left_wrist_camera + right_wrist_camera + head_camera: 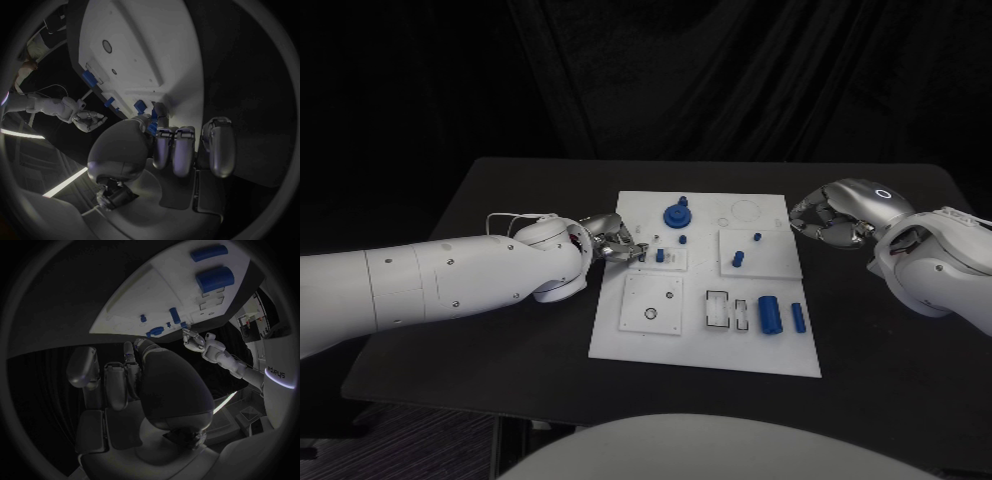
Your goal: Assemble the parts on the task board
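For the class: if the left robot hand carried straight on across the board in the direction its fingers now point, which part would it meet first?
Probably the small blue peg standing on the task board, just ahead of the left robot hand; depth is hard to judge.

The left arm point(430, 285) reaches in from the left edge of the head view to mid-frame, its left hand point(613, 242) pointing right with fingers curled together. The right arm point(935, 265) enters at the right edge, bent toward upper centre; its right hand point(826, 218) is curled inward, fingers folded toward the palm.
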Tool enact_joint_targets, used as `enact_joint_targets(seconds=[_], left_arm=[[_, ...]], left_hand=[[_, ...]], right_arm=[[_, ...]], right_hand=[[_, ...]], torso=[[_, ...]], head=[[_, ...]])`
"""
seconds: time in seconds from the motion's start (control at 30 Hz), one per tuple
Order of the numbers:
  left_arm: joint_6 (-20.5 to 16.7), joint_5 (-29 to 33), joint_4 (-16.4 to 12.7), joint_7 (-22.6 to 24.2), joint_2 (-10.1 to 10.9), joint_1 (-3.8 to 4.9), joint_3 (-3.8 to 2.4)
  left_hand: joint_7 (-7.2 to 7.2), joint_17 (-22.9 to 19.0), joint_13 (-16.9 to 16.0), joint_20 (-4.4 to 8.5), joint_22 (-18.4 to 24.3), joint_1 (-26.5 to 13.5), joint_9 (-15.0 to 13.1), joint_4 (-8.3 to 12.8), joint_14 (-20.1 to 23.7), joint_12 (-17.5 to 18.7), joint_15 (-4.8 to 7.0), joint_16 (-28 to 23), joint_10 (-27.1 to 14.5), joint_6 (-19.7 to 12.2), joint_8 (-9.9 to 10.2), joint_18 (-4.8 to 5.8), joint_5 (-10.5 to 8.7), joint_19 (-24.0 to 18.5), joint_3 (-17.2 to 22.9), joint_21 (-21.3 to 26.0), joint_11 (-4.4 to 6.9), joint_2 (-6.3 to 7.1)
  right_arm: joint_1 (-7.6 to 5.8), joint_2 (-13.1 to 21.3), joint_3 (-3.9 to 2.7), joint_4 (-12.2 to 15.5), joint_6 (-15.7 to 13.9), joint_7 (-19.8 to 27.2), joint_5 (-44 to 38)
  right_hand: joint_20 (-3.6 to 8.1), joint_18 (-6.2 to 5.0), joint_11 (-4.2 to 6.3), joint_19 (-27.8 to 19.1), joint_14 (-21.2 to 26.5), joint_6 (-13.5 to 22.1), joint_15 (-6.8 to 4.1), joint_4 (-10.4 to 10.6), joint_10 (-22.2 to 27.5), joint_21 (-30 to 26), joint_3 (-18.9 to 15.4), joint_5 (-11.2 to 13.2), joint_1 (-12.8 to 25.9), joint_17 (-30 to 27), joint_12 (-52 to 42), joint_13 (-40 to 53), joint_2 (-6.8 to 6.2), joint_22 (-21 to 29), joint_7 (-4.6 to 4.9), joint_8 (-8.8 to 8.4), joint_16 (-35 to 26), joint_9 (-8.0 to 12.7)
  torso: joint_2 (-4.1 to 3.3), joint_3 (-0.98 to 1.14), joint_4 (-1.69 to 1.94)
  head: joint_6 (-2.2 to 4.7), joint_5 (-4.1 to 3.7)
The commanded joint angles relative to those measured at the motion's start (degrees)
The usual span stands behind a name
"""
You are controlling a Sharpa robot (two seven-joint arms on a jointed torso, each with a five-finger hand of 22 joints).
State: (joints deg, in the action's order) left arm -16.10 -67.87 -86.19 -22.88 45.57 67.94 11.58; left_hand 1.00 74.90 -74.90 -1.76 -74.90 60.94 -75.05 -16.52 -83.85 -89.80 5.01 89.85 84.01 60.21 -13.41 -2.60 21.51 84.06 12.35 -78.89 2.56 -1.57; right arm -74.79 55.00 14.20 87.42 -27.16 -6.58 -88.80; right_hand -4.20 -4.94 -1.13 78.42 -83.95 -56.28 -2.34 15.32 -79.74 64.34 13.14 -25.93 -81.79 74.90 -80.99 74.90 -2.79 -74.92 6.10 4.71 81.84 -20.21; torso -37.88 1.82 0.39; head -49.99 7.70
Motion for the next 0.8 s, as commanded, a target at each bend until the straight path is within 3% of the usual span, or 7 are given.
enact_joint_targets(seconds=[0.03, 0.13, 0.27, 0.8], left_arm=[[3.02, 0.58, 0.17, -1.56, -0.21, -0.83, 0.53], [3.16, 0.58, 0.24, -1.62, -0.26, -0.87, 0.53], [3.35, 0.58, 0.28, -1.66, -0.3, -0.94, 0.53], [3.45, 0.58, -0.03, -1.41, 0.01, -1.15, 0.53]], left_hand=[[0.26, 15.1, -15.1, 0.09, -11.48, 0.3, -1.12, -0.06, -6.15, -0.2, -0.18, 0.15, 5.99, 0.3, -0.17, -0.14, -0.88, 0.16, -0.42, 0.37, -0.22, 0.02], [0.3, 15.1, -15.1, 0.08, -11.49, 0.11, -1.09, -0.11, -6.15, -0.2, -0.2, 0.15, 5.99, 0.32, -0.1, -0.13, -2.09, 0.18, -0.78, 0.34, -0.26, 0.0], [0.39, 15.1, -15.1, 0.03, -11.48, -0.68, -1.06, -0.18, -6.15, -0.2, -0.27, 0.15, 5.99, 0.44, 0.05, -0.13, -5.26, 0.17, -1.76, 0.36, -0.33, -0.31], [0.42, 15.1, -15.1, 0.01, -11.46, -1.04, -1.05, -0.2, -6.15, -0.2, -0.29, 0.15, 5.99, 0.46, 0.1, -0.15, -5.8, 0.13, -2.19, 0.44, -0.37, -0.24]], right_arm=[[0.16, 0.08, -0.04, 0.04, 0.09, -0.89, -0.17], [0.16, 0.08, -0.04, 0.04, 0.09, -0.89, -0.17], [0.16, 0.1, -0.04, 0.05, 0.07, -0.9, -0.17], [0.19, 0.05, -0.04, -0.01, 0.16, -0.89, -0.17]], right_hand=[[0.03, -0.27, 0.0, -0.21, -2.66, -0.22, 0.15, 0.0, 0.08, -0.12, 0.24, -0.38, 0.03, 9.96, 0.18, 5.17, -0.37, -8.16, 0.02, -0.31, -0.35, 0.09], [0.03, -0.27, 0.0, -0.21, -2.66, -0.22, 0.15, 0.0, 0.08, -0.12, 0.24, -0.38, 0.03, 9.96, 0.18, 5.17, -0.37, -8.16, 0.02, -0.31, -0.35, 0.09], [0.03, -0.27, -0.01, -0.22, -2.67, -0.24, 0.15, -0.01, 0.12, -0.14, 0.26, -0.38, 0.07, 9.97, 0.21, 5.13, -0.4, -8.16, 0.03, -0.3, -0.35, 0.08], [0.03, -0.27, -0.01, -0.22, -2.67, -0.24, 0.15, -0.01, 0.12, -0.14, 0.26, -0.38, 0.07, 9.97, 0.21, 5.13, -0.4, -8.16, 0.03, -0.3, -0.35, 0.08]], torso=[[-0.02, 0.03, -0.01], [-0.06, 0.06, -0.01], [-0.06, 0.07, -0.05], [-0.15, 0.02, 0.03]], head=[[-0.01, -0.08], [-0.01, -0.08], [-0.01, -0.06], [-0.01, -0.06]])
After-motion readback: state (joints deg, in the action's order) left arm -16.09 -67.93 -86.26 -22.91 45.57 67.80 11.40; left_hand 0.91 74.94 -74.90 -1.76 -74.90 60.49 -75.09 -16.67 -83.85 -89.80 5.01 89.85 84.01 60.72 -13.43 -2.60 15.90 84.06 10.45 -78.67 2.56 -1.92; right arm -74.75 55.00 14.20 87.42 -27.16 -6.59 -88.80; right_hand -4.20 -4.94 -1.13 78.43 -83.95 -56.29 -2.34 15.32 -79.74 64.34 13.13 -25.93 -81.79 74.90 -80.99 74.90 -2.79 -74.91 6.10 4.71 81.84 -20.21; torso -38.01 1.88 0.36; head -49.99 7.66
